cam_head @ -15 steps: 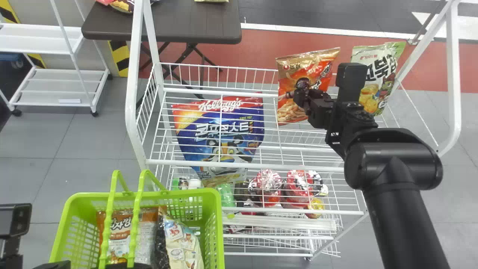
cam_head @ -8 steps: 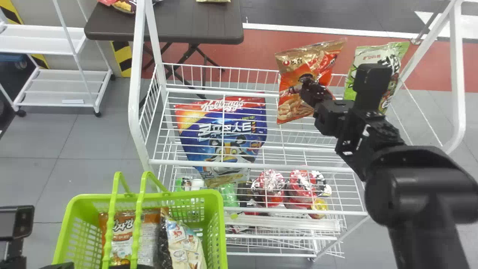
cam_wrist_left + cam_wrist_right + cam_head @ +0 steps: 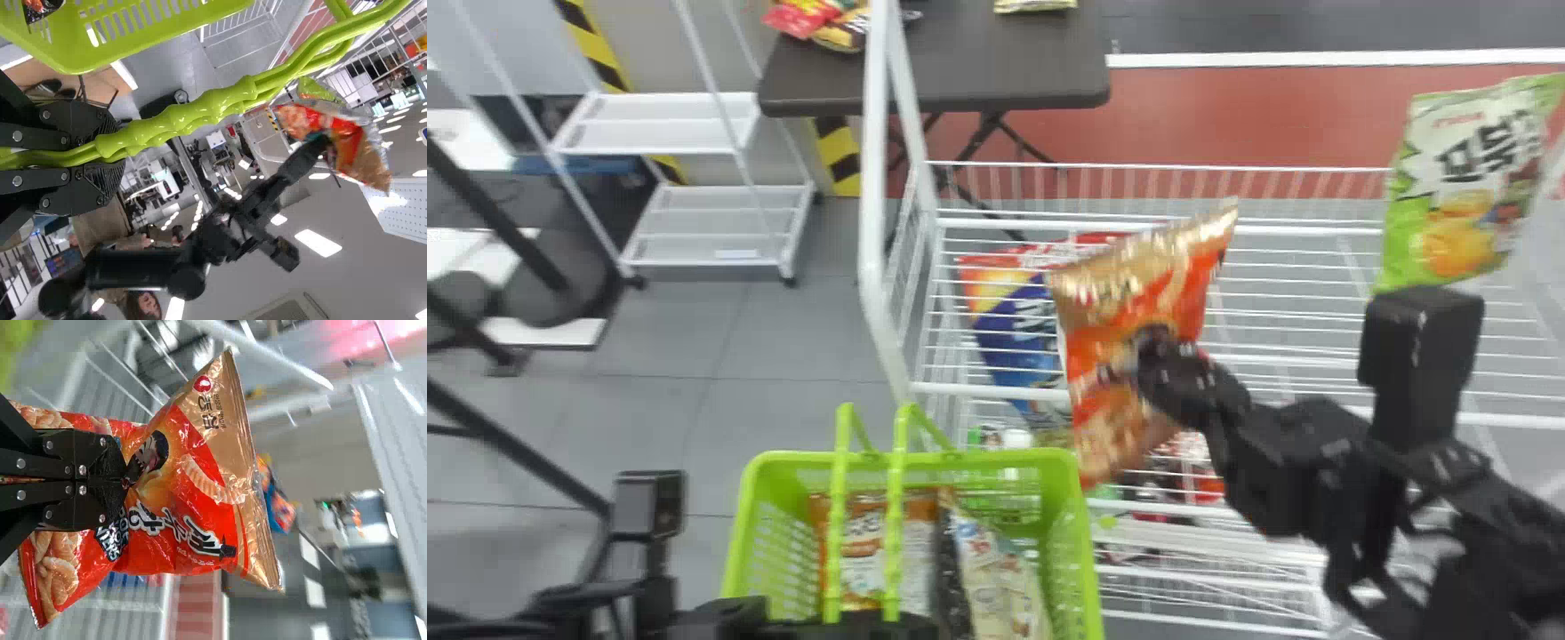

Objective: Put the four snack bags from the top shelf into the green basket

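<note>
The closed right pincer (image 3: 125,482) is pinching the red bag (image 3: 193,447), closed left pincer (image 3: 119,155) the handles (image 3: 200,110); carrying low is risking a snag on the green basket (image 3: 978,458).

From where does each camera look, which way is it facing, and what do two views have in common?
Head view: on the robot's head, facing forward and down at the green basket and white wire rack; left arm and right arm show.
Left wrist view: on the left wrist, facing along the left tool, clamped on the basket handles; right arm beyond.
Right wrist view: on the right wrist, facing along the right tool, gripping the orange snack bag.
Head and left wrist views share basket, bag, right arm.
</note>
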`<action>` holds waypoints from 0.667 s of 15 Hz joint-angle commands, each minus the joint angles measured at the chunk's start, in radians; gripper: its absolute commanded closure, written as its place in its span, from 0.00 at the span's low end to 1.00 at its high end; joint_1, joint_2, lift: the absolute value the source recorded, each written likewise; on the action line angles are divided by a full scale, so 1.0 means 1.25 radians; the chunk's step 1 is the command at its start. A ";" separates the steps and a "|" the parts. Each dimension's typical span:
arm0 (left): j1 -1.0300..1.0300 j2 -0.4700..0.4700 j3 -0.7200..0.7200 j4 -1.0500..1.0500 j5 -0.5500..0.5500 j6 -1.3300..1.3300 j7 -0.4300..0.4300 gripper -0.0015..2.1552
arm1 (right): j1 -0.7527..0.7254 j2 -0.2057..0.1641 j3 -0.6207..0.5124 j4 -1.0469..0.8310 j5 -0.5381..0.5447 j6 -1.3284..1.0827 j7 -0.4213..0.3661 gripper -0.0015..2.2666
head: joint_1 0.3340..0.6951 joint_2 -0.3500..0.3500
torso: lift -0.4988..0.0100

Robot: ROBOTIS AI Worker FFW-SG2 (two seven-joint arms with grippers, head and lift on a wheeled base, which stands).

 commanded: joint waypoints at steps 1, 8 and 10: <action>-0.002 0.000 -0.003 -0.001 -0.001 0.001 -0.008 1.00 | 0.023 -0.007 0.064 0.003 -0.007 0.093 0.022 0.99 | 1.00 0.76 | 0.98; -0.005 0.000 -0.006 0.000 -0.001 0.001 -0.008 1.00 | -0.052 -0.018 0.190 0.221 -0.118 0.142 0.053 0.99 | 1.00 1.00 | 0.98; -0.005 -0.001 -0.010 -0.002 -0.001 0.001 -0.008 1.00 | -0.107 -0.009 0.238 0.316 -0.120 0.103 0.049 0.99 | 1.00 1.00 | 0.98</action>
